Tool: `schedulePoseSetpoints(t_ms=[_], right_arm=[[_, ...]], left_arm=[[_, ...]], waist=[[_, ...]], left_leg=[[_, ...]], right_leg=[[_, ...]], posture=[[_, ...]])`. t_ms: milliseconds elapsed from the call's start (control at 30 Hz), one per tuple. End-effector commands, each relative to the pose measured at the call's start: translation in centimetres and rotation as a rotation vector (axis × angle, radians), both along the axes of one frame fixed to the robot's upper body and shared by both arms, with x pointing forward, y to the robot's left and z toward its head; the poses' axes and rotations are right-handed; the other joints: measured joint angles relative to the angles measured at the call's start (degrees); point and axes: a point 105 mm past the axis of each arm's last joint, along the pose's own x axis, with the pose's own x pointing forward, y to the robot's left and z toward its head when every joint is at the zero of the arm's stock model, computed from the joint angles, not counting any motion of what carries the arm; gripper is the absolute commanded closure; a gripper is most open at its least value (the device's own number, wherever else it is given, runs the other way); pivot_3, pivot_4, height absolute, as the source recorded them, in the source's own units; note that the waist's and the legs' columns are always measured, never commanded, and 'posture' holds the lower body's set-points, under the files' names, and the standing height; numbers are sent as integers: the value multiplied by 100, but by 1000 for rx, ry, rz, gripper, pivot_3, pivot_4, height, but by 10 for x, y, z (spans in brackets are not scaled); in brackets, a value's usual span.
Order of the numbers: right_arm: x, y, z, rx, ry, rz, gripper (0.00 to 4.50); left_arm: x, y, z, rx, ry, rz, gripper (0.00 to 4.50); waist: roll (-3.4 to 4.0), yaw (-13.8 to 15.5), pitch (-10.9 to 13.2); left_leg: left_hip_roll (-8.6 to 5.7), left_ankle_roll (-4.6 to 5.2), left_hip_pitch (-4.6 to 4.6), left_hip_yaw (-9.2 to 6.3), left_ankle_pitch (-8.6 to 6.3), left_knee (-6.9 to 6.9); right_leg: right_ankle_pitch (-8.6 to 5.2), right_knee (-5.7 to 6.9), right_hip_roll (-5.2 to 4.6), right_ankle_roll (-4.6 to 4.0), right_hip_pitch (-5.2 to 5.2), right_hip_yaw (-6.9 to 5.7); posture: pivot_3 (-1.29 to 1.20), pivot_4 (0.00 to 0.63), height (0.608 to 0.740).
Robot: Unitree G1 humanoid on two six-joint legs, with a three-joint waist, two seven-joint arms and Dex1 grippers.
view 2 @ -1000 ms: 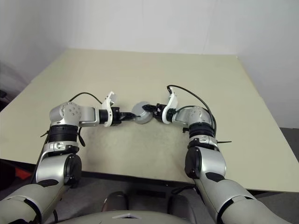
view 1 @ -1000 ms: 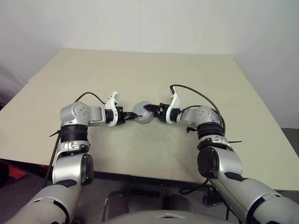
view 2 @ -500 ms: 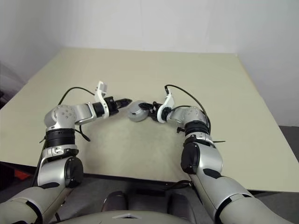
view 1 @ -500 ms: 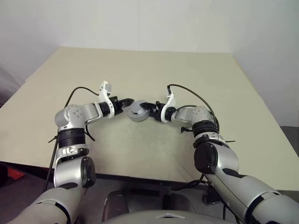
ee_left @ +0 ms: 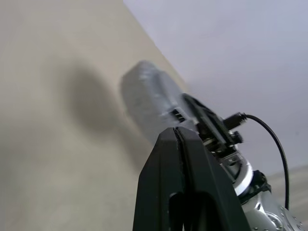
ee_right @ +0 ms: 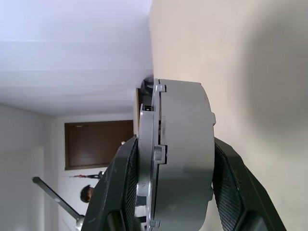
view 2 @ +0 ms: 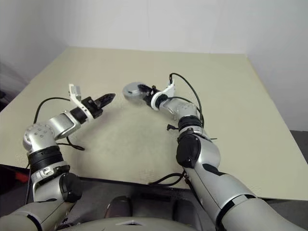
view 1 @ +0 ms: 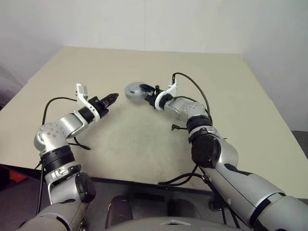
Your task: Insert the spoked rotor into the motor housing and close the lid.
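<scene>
My right gripper (view 1: pixel 146 96) is shut on the motor housing (view 1: pixel 135 91), a short grey metal cylinder held in the air above the table. In the right wrist view the housing (ee_right: pixel 185 144) lies sideways between the two black fingers (ee_right: pixel 124 192). A flat grey disc, the lid (ee_right: pixel 146 144), sits tight against one face of it. The spoked rotor is hidden. My left gripper (view 1: pixel 112 97) hovers to the left of the housing, shut and empty, with a clear gap between them. The left wrist view has its closed tips (ee_left: pixel 175 131) pointing toward the blurred housing (ee_left: pixel 147 101).
The beige table (view 1: pixel 144 144) lies under both arms, with its front edge near me and its right edge (view 1: pixel 269 106) beyond the right arm. A black cable (view 1: pixel 192 86) loops over the right wrist. White walls stand behind the table.
The left gripper has left the housing and swung away to the left and up. The right gripper has lifted the housing higher and farther from me, rolling its wrist.
</scene>
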Motion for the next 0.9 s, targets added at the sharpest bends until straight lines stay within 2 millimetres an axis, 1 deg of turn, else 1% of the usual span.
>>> schedulePoseSetpoints(t_ms=[33,100,200,267,333,467,567,600,667,733,900], right_arm=[[6,0,31,51,-72,5,2412],[5,-1,33,52,-77,12,2412],[3,0,41,61,-96,48,2412],[-1,1,47,70,-114,88,2412],[-8,3,53,76,-140,142,2412],[-20,4,65,106,-201,230,2412],[-31,6,72,128,-240,297,2412],[-37,9,74,131,-256,333,2412],[-46,12,73,125,-269,376,2412],[-49,12,69,114,-267,386,2412],[-51,12,63,95,-258,386,2412]], left_arm=[[-10,11,19,-6,-79,33,4500],[-12,17,19,-6,-86,63,4500],[-13,26,19,-28,-86,107,3868],[-14,25,17,-38,-83,104,3288],[-12,18,16,-46,-79,90,2573],[-8,6,16,-71,-75,54,1303],[-5,-3,15,-121,-50,15,216],[-6,-10,17,-174,-44,-33,24],[-9,-22,23,-248,-44,-121,24],[-13,-31,30,-291,-57,-186,24],[-21,-43,35,-333,-49,-280,24]], waist=[[0,2,0],[-1,3,0],[-1,3,0],[-1,2,0],[-1,3,0],[-2,18,1],[-3,22,0],[-3,26,0],[-3,46,0],[-4,55,-1],[-5,31,-1]], left_leg=[[1,0,-2,-1,0,0],[2,0,-6,-2,0,3],[3,0,-6,-3,0,9],[4,0,-6,-3,0,17],[4,0,-6,-3,0,24],[4,0,-5,-4,0,36],[4,-1,-4,-5,0,49],[4,-1,-2,-5,0,51],[4,-4,-1,-5,2,54],[2,-4,-1,-4,2,60],[2,-11,7,-4,6,62]], right_leg=[[2,0,0,4,0,-2],[3,0,0,6,-2,-5],[5,5,0,8,-2,-6],[5,11,0,9,-2,-3],[6,14,0,10,-2,-1],[6,31,-1,11,-2,2],[7,43,-1,12,-2,6],[7,46,-1,13,-2,8],[9,49,-1,16,-2,11],[12,52,-1,20,-2,16],[14,64,0,23,-2,22]], posture=[[0,0,740],[0,0,740],[0,0,740],[0,0,740],[0,0,740],[0,0,740],[0,0,740],[0,0,740],[0,0,740],[0,0,740],[0,0,740]])
